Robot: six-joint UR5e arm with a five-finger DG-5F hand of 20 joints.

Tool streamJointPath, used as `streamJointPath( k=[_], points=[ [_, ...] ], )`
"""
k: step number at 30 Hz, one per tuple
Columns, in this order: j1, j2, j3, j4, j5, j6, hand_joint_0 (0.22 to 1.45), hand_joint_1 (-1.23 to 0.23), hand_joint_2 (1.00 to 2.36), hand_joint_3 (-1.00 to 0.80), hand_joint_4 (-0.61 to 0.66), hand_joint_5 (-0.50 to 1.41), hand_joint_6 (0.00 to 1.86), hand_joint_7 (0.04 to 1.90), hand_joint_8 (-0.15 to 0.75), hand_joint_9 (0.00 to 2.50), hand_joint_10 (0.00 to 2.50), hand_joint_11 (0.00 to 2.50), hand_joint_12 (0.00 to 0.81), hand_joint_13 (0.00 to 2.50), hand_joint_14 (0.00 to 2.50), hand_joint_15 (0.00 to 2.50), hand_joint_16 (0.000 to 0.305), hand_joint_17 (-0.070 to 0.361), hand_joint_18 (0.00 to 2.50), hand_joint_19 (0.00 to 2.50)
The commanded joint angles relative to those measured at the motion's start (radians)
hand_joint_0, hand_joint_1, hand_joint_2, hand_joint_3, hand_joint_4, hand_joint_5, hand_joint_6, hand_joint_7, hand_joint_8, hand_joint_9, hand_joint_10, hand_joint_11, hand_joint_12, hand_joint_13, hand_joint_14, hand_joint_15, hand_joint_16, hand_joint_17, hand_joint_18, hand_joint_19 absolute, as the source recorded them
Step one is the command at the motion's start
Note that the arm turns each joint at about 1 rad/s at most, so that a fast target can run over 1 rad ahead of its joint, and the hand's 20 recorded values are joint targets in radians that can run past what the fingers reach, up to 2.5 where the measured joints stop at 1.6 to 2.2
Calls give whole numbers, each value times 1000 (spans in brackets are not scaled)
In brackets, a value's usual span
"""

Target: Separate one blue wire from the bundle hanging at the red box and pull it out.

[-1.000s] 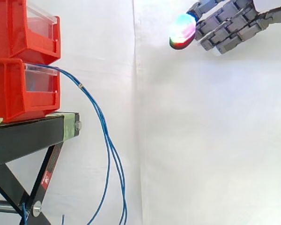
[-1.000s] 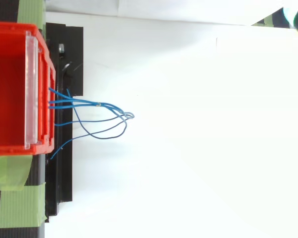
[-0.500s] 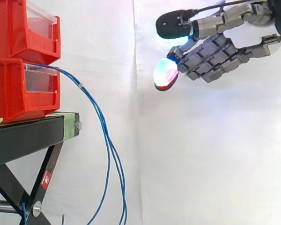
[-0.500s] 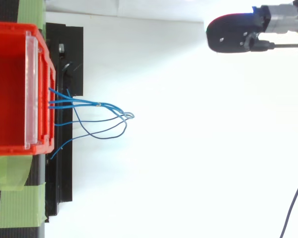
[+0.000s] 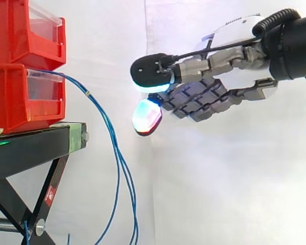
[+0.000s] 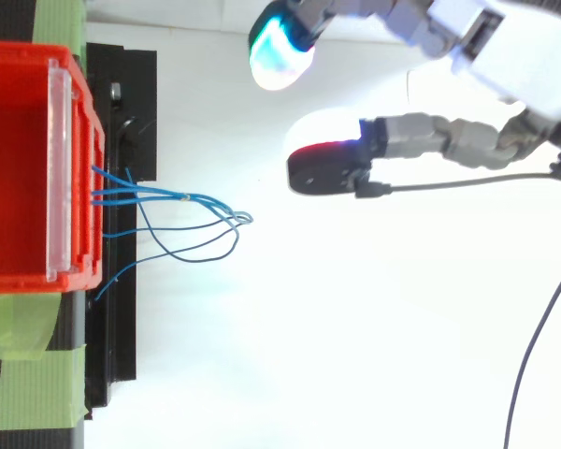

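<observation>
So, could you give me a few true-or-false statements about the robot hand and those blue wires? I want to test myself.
1. The robot hand grips one wire. False: it hovers apart from the blue wires, open and holding nothing.
2. The blue wires hang out of the lower red bin. True.
3. The lower red bin sits on a black stand. True.
4. The blue wires end above the black stand's top. False: they droop well below it.
</observation>
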Motion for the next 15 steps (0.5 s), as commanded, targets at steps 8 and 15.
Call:
streamJointPath(
  k=[8,15],
  points=[
    [42,-45,0,105,55,-48,493,-461,1000,-500,232,-227,502,843,251,1,0,0,362,0,2,132,70,158,0,0],
    [67,-103,0,263,88,-52,494,-463,1000,-500,228,-227,503,830,254,11,0,0,363,0,2,130,69,156,0,0]
  ],
)
